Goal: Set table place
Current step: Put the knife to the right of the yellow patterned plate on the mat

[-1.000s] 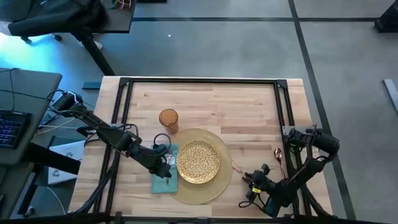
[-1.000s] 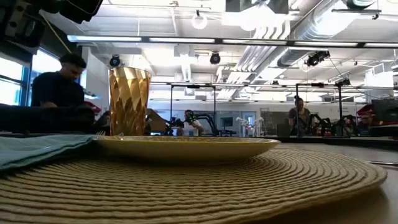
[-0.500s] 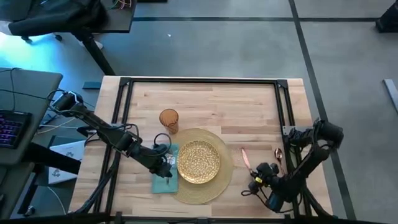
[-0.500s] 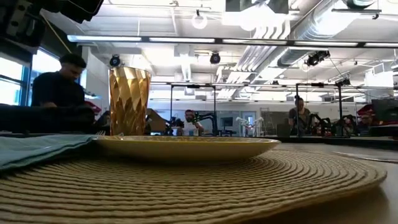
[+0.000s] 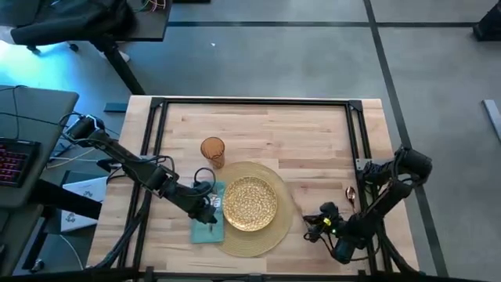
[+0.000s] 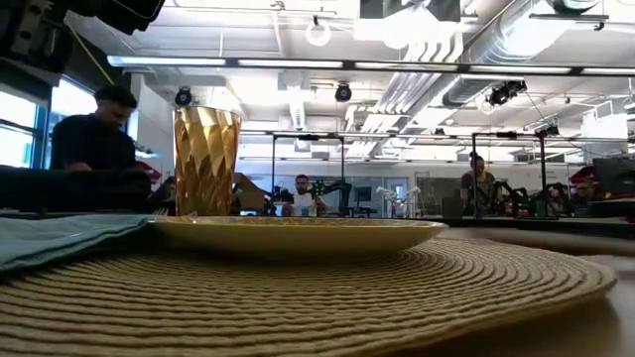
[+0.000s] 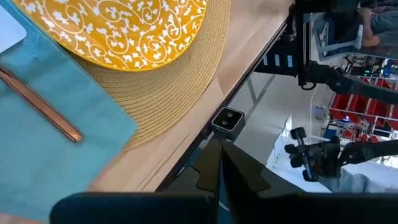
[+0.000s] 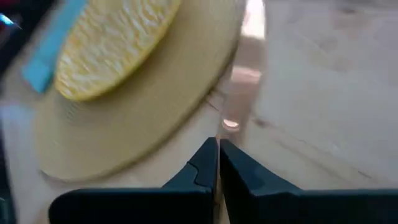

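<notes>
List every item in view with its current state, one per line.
placemat: flat on the table
plate: centred on placemat, empty
napkin: left of plate, fork on it
tumbler: upright, behind placemat
spoon: on table, right side
left gripper: shut, over napkin
right gripper: shut on knife

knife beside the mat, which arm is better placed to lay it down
Right. The right gripper is shut on the knife by the placemat's right edge; the left gripper sits over the napkin across the plate.
</notes>
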Robot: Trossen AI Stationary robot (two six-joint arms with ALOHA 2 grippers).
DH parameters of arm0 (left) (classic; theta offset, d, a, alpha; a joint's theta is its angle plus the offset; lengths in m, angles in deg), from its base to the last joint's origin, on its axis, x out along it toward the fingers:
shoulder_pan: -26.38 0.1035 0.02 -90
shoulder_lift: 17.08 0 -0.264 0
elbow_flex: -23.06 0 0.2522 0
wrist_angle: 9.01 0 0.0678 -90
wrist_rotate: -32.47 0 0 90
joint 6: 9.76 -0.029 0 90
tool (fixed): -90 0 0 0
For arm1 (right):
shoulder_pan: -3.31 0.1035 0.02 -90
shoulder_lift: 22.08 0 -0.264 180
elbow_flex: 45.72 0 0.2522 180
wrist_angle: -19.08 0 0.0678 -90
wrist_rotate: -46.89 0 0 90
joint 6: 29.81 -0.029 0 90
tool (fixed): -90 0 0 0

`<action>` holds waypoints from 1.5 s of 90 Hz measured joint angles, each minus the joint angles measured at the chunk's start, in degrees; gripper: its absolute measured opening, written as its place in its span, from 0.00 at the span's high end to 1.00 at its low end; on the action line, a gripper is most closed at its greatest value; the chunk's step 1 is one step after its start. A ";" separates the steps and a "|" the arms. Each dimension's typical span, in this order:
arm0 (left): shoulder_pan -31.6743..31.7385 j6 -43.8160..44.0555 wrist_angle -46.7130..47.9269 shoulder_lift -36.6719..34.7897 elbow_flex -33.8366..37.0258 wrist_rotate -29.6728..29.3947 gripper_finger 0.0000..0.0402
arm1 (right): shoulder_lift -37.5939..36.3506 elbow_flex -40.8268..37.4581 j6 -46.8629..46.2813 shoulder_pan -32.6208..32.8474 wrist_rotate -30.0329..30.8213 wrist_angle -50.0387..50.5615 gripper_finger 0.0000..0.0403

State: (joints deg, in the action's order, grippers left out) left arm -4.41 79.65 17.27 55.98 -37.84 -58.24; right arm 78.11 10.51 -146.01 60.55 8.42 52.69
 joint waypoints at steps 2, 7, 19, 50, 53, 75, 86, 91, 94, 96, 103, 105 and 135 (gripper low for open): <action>0.00 -0.02 -0.03 0.00 0.00 0.00 1.00 | -0.01 -0.01 0.08 -0.19 0.57 -0.17 1.00; 0.00 -0.02 0.01 0.00 0.00 0.00 1.00 | -0.01 -0.01 0.60 -0.69 1.07 -0.93 1.00; -0.01 -0.19 0.02 0.00 0.00 0.02 1.00 | -0.03 -0.01 0.73 -1.08 1.55 -1.50 1.00; -0.02 -1.09 0.06 0.00 0.00 0.02 1.00 | 0.09 2.93 30.79 -1.08 -1.97 -4.26 0.88; -0.02 -1.09 0.08 0.00 0.00 0.02 1.00 | 0.33 3.16 35.13 -1.10 -1.97 -5.47 0.84; -0.02 -1.09 0.08 0.00 0.00 0.04 1.00 | 4.62 3.29 42.07 -3.38 -4.82 -10.27 0.52; -0.02 -1.04 0.03 0.00 0.00 0.11 1.00 | 7.75 3.51 35.45 -5.22 -6.60 -8.33 0.48; -0.02 -1.01 0.10 0.00 0.00 0.21 1.00 | 8.79 3.73 31.31 -5.71 -7.74 -5.96 0.49; -0.02 -1.02 0.02 0.00 0.00 0.33 1.00 | 8.93 3.88 28.23 -5.87 -8.32 -4.66 0.51; -0.02 -1.01 0.01 0.00 0.00 0.49 1.00 | 9.09 3.98 26.21 -5.87 -8.30 -3.86 0.52; -0.02 -1.03 0.06 0.00 0.00 0.50 1.00 | 9.32 4.05 21.11 -5.76 -7.62 -1.58 0.56; -0.02 -1.03 0.04 0.00 0.00 0.50 1.00 | 9.32 4.05 20.58 -5.76 -7.68 -1.19 0.57; -0.02 -1.07 0.10 0.00 0.00 0.50 1.00 | 9.38 4.01 14.22 -5.36 -9.02 2.32 0.84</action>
State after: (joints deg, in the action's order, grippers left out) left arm -4.43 78.58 17.37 55.98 -37.84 -57.74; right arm 87.49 14.52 -131.78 55.19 -0.60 55.01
